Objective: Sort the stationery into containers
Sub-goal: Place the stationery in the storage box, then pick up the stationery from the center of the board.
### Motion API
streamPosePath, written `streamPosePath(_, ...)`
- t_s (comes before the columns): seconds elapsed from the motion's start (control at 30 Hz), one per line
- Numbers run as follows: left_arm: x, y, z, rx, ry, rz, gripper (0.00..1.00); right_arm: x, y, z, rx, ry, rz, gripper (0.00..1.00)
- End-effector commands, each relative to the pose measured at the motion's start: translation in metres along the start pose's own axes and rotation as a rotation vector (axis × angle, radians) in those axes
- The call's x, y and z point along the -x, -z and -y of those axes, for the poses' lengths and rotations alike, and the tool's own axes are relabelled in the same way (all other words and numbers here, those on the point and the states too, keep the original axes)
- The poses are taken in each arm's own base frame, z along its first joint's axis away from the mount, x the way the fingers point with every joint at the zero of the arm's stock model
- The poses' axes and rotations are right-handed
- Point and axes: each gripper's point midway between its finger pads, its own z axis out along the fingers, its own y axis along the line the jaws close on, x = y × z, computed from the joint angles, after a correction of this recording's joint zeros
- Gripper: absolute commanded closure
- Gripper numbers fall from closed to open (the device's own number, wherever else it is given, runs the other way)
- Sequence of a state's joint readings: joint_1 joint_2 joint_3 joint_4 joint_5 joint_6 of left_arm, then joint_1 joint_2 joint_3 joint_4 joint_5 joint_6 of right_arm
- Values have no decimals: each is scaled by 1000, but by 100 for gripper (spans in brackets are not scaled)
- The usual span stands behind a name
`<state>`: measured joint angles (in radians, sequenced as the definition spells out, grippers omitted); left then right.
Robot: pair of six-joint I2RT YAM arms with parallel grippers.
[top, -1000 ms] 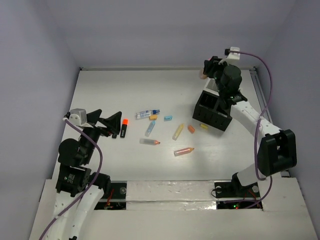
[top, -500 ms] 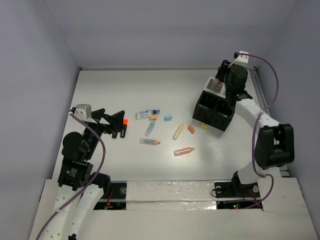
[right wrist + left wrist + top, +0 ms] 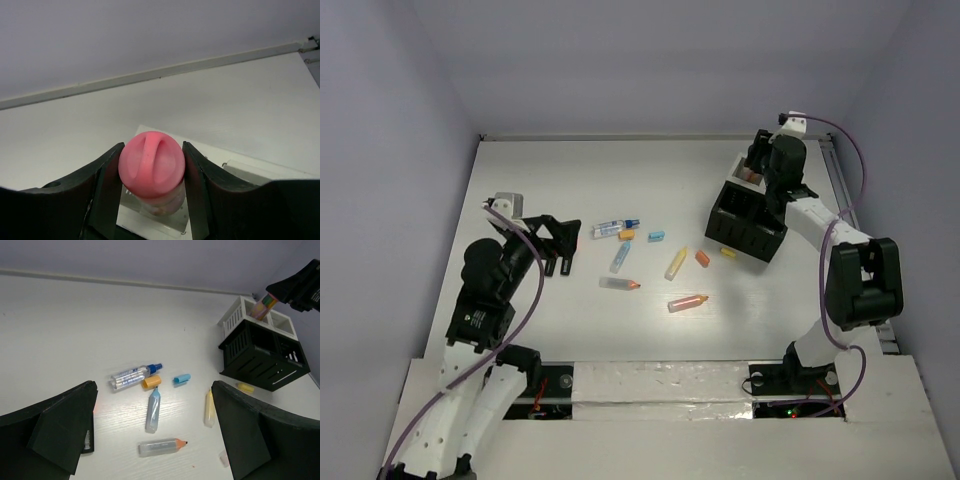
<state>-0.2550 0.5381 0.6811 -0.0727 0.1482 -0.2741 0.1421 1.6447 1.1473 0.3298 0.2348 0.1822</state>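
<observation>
Your table [image 3: 520, 170] is walled on the left, far and right sides. A broad stretch of bare white surface runs from the loose pieces back to the far wall and across to the left wall. The black box [image 3: 745, 228] stands toward the right edge, turned at an angle, with only a narrow strip of table between it and the right-hand rail.

Your right gripper [image 3: 151, 175] is over the box's far, white-edged corner. Its jaws are partly closed and clamp the pink round piece [image 3: 150, 159] from both sides. The piece sits above a white compartment; you cannot tell from these views whether it touches the box.

Your left gripper [image 3: 558, 245] hangs near the left end of the scatter with its jaws spread fully wide, holding nothing. A black marker with an orange end [image 3: 567, 262] lies right by its fingers.

The rest of the stationery lies loose on the table between the two arms:
- Farthest back are a clear bottle with a blue cap [image 3: 613, 227], with a short orange piece [image 3: 626, 235] just beside it and a small light-blue piece [image 3: 657, 236] near those.
- In the middle are a light-blue stick [image 3: 620, 257], a yellow stick [image 3: 676, 263] and an orange block [image 3: 702, 257].
- A small yellow piece [image 3: 728, 252] lies just beside the box's near wall.
- Nearest you are a clear orange-tipped stick [image 3: 620, 284] and an orange stick [image 3: 687, 302].
</observation>
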Motion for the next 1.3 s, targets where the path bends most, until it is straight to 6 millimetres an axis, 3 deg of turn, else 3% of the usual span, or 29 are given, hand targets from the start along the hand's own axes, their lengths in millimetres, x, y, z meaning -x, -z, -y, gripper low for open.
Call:
streamPosePath(0.0, 10, -9, 7, -27, -9, -3, 1, 11, -1, 1, 4, -39, 48, 54)
streamPosePath(0.13, -10, -25, 0, -8, -9, -105, 1, 7, -1, 0, 4, -45, 28, 41)
streamPosePath(0.27, -23, -36, -3, -5, -8, -178, 3, 15, 3, -5, 29, -51, 35, 24)
streamPosePath(0.5, -31, -58, -9, 32, -30, -246, 15, 37, 22, -22, 121, -101, 55, 19)
streamPosePath(0.63, -52, -79, -8, 46, -80, -343, 23, 49, 45, -46, 240, -170, 60, 29)
streamPosePath(0.67, -60, -88, -8, 56, -94, -386, 26, 58, 54, -52, 277, -177, 75, 38)
streamPosePath(0.77, -90, -105, 8, 39, -206, -493, 27, 59, 74, -72, 366, -201, 58, 61)
streamPosePath(0.8, -80, -114, 5, 102, -257, -470, 28, 67, 85, -77, 405, -206, 67, 62)
streamPosePath(0.83, -96, -121, 2, 116, -317, -526, 28, 66, 91, -84, 431, -214, 62, 62)
streamPosePath(0.9, -95, -132, 9, 142, -392, -521, 28, 70, 105, -89, 476, -213, 60, 62)
streamPosePath(1.03, -121, -148, -6, 171, -478, -599, 29, 71, 119, -92, 517, -199, 55, 60)
streamPosePath(1.17, -164, -154, -16, 154, -509, -717, 30, 70, 128, -94, 543, -189, 54, 60)
streamPosePath(1.27, -171, -164, -28, 200, -534, -745, 31, 66, 132, -97, 569, -188, 45, 60)
